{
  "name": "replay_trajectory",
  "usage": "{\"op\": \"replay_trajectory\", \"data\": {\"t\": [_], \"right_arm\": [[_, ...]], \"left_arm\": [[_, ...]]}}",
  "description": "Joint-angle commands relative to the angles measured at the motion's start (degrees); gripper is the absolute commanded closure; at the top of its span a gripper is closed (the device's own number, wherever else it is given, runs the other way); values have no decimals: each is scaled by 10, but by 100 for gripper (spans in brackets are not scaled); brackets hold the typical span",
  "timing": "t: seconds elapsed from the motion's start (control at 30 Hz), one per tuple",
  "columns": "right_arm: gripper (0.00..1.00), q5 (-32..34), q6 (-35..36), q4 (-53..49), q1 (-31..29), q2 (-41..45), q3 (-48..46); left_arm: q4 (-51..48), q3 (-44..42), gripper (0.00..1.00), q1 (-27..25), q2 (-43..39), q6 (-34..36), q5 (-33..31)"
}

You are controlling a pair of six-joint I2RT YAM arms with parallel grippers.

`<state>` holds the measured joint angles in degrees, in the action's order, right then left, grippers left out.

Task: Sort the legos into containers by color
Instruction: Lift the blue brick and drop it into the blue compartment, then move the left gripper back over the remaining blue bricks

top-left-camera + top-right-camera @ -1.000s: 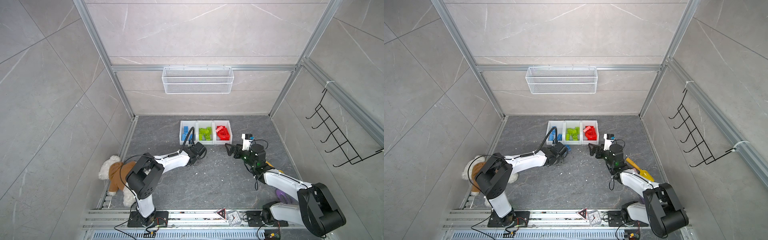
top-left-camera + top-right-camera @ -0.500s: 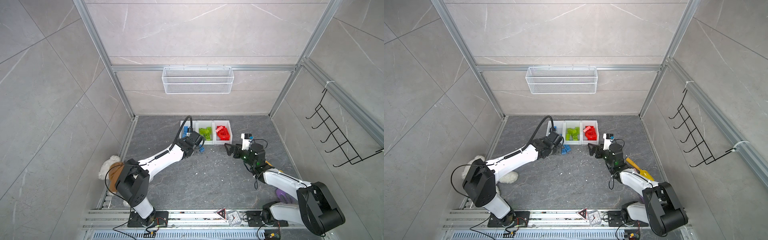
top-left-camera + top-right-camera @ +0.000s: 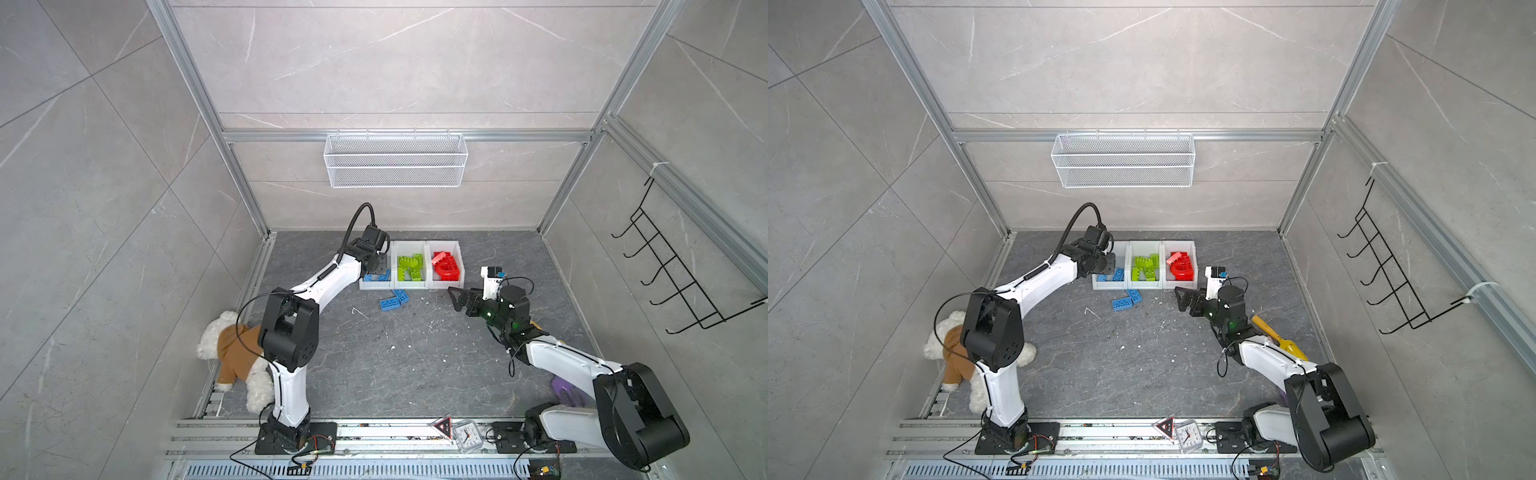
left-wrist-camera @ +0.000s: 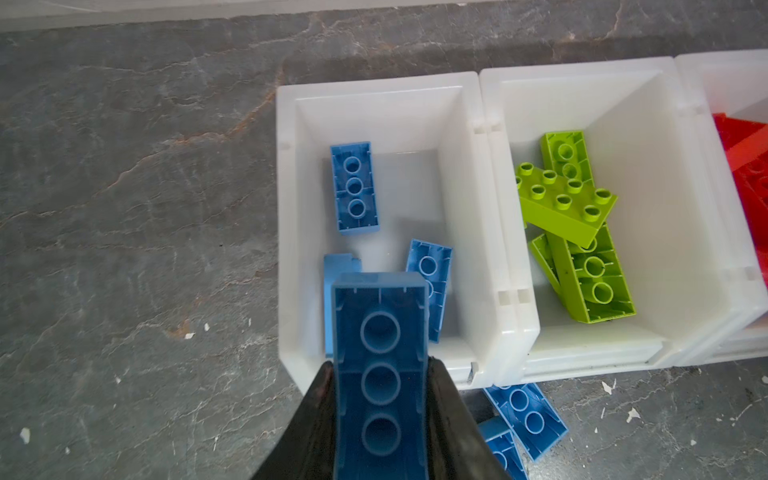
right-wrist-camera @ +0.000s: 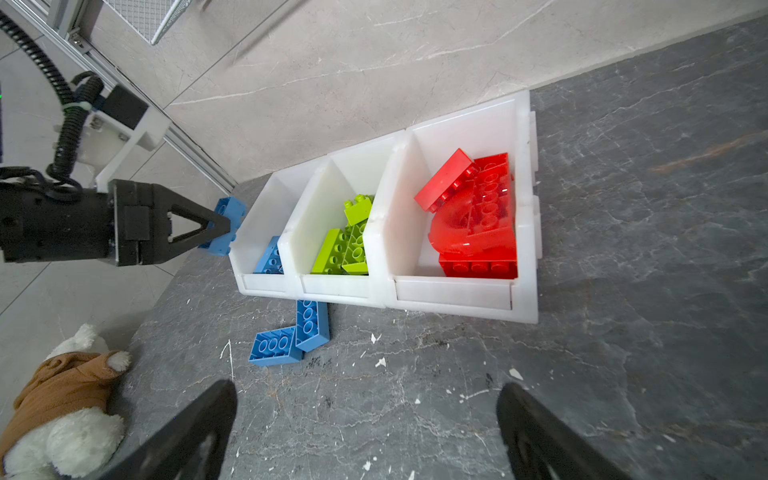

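So the left gripper (image 4: 380,374) is pinching a blue brick (image 4: 380,332) by its long sides, hollow underside facing the wrist camera. It hangs right at the rim of the left bin (image 4: 415,112), the one with a few more blue pieces already inside. The middle bin (image 4: 623,104) has the lime green bricks piled up, and the right bin (image 5: 457,291) has the red ones, including a curved piece. Two loose blue bricks (image 3: 392,300) lie on the gray floor (image 3: 395,365) just in front of the bins, touching each other. The right gripper (image 3: 454,299) sits out in front of the red bin, jaws spread wide, nothing between them.
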<state>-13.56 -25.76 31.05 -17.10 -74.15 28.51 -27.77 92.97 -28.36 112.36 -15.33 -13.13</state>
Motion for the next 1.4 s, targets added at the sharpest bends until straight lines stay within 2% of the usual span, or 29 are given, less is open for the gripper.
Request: {"op": "replay_trajectory", "data": {"t": [0.0,0.33,0.47,0.53,0.63,0.67,0.87,0.93,1.13,1.37], "right_arm": [[0,-5,5,-8,1,-4,14],[0,-1,4,-7,1,-3,14],[0,-6,5,-17,1,-1,17],[0,-8,8,-23,1,2,20],[0,-8,10,-25,1,7,19],[0,-9,10,-25,0,7,20],[0,-15,10,-27,1,6,22],[0,-17,9,-27,1,4,22],[0,-22,9,-27,1,-7,26],[0,-30,7,-26,0,-16,29]], "left_arm": [[9,34,68,3,15,32,17],[-3,77,65,14,70,36,12],[-4,82,59,14,59,36,5],[-4,81,53,13,48,35,4],[-4,71,32,13,27,35,1],[-3,66,28,13,20,32,1],[-9,-4,25,6,-49,-1,0],[-20,-37,24,-3,-77,-22,-7],[-25,-151,15,-80,-154,-111,-53],[-2,-205,7,-141,-145,-193,-86]]}}
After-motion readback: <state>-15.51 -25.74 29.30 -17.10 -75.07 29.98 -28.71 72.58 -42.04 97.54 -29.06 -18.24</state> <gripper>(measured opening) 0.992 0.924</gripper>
